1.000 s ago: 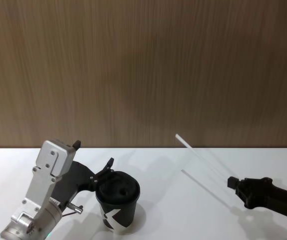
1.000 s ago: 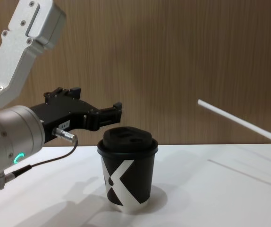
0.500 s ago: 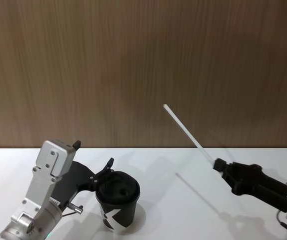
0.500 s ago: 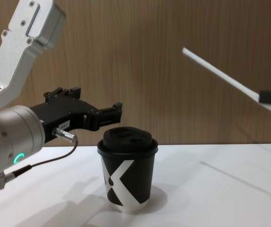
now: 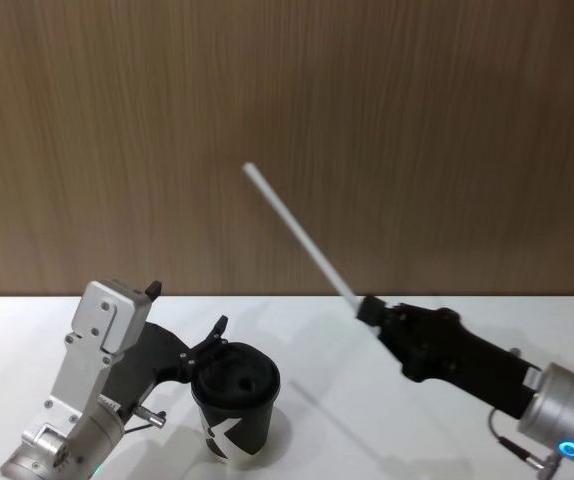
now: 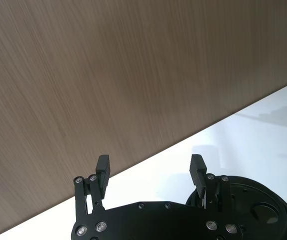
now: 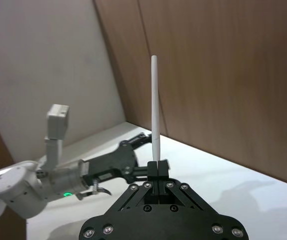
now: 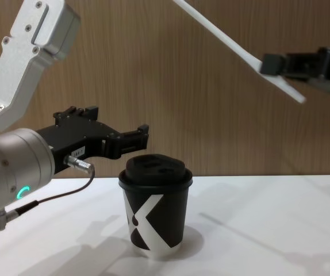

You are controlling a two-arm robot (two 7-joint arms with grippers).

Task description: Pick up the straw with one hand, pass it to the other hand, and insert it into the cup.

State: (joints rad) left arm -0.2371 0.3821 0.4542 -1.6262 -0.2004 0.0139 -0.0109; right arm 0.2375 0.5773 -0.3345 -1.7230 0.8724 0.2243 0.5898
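Your right gripper point(image 5: 370, 310) pinched straw point(image 5: 297, 235) aslant, high above table point(image 5: 387, 420); your left gripper point(image 6: 150, 165) waited just beside cup point(image 5: 235, 400), jaws wide

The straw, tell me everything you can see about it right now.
The straw is thin, straight and plain white. It is held in the air, tilted, its long end pointing up toward the robot's left. The right gripper is shut on it near its lower end, with a short stub sticking out below. Nothing else touches it; it is higher than the cup.
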